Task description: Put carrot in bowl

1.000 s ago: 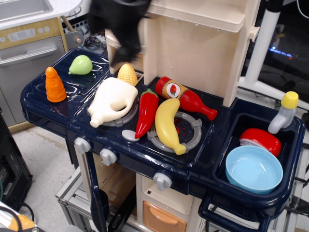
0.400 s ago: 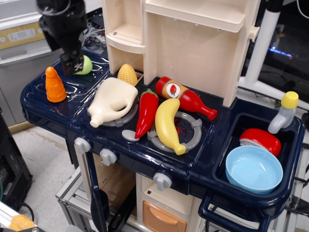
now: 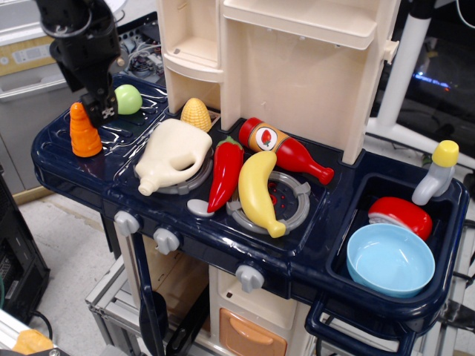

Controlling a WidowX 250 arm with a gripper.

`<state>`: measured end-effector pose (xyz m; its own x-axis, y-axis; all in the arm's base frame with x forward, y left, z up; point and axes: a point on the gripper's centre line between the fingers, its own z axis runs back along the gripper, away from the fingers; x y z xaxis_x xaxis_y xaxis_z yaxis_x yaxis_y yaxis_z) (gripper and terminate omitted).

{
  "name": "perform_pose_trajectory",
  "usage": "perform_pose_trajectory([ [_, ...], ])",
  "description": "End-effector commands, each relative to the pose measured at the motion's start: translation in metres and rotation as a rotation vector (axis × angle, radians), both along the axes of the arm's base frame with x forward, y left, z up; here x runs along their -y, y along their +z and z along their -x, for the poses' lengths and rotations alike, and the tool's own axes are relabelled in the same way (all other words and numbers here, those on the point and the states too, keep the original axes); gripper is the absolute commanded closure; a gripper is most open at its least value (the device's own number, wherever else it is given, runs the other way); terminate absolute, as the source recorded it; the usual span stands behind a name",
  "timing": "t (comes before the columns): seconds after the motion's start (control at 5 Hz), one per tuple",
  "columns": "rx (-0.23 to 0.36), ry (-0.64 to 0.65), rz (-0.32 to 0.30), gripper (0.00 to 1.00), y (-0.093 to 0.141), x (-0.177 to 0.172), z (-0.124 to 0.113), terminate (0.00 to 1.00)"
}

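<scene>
The orange ridged carrot stands upright at the far left of the dark blue toy stove top. The light blue bowl sits empty in the sink at the far right. My black gripper hangs at the upper left, its tips just above and to the right of the carrot's top, between the carrot and a green pear. Its fingers are open. It holds nothing that I can see.
A cream jug, yellow corn, red chili, banana and ketchup bottle crowd the stove middle. A red domed toy sits in the sink and a yellow-capped toy faucet stands at its edge. A beige cabinet rises behind.
My gripper has swung from above the corn at the back leftward and down, and now hangs close to the carrot's top. Nothing else has moved.
</scene>
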<state>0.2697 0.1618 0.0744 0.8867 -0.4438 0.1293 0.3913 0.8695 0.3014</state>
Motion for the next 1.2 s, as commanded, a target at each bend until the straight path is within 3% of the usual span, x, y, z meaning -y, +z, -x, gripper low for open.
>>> perform_pose_trajectory([
  [0.0,0.006,-0.027,0.000,0.00,0.002,-0.016,-0.011,0.00],
  [0.2,-0.017,-0.013,0.039,0.00,-0.012,-0.016,-0.014,0.00],
  [0.4,-0.049,0.015,0.077,1.00,-0.022,-0.016,-0.014,0.00],
  [0.6,-0.082,0.030,0.099,1.00,-0.025,-0.017,-0.011,0.00],
  [0.8,-0.111,0.066,0.104,1.00,-0.012,-0.010,-0.006,0.00],
  [1.0,-0.154,0.150,0.082,1.00,0.025,0.017,0.001,0.00],
])
